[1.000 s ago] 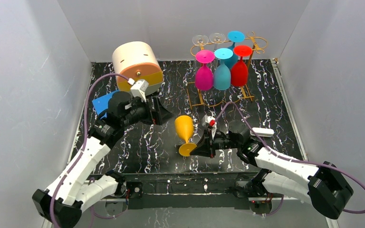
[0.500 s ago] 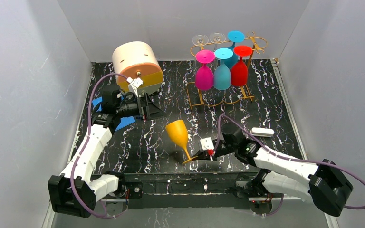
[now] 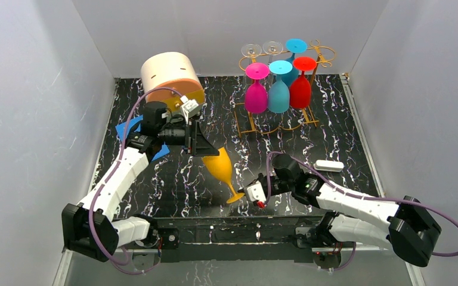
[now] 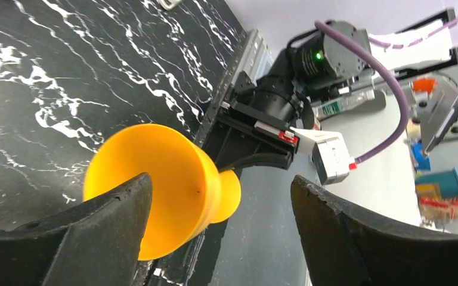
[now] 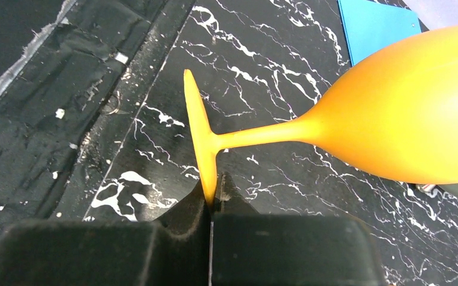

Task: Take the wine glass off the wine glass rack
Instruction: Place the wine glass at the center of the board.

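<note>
smooth matt plastic wine glass

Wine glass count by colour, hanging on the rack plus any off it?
clear glass: 2
blue glass: 2
pink glass: 1
red glass: 1
orange glass: 1
Total: 7
</note>
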`<state>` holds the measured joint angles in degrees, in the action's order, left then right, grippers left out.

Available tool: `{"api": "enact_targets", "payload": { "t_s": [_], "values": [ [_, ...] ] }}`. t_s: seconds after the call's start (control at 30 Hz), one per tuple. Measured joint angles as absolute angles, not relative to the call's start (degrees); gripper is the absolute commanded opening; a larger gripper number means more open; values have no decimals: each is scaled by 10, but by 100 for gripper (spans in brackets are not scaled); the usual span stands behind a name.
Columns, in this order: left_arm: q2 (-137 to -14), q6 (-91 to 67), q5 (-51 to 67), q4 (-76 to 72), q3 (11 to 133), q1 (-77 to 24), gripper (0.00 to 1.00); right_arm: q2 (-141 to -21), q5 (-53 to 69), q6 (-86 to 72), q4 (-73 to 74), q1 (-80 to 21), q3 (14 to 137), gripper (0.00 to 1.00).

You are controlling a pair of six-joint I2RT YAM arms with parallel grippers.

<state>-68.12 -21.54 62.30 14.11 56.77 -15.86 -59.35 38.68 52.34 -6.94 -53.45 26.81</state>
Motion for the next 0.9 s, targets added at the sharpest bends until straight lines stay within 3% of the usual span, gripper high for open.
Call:
{"api": "enact_targets", "payload": {
  "t_s": [0.2, 0.33, 0.6, 0.77, 0.9],
  "values": [
    [-681, -201, 620, 159, 568, -185, 63, -592, 367, 553, -59, -538, 276, 1],
    [-683, -184, 615, 185, 571, -195, 39, -588, 356, 568, -58, -538, 276, 1],
    [-702, -140, 594, 226, 588, -228, 2, -587, 349, 592, -28, -541, 280, 1],
    [-704, -116, 596, 261, 612, -231, 0, -585, 342, 602, -26, -541, 283, 3],
    [-703, -104, 596, 272, 618, -231, 0, -576, 336, 602, -20, -541, 283, 16]
  ]
}}
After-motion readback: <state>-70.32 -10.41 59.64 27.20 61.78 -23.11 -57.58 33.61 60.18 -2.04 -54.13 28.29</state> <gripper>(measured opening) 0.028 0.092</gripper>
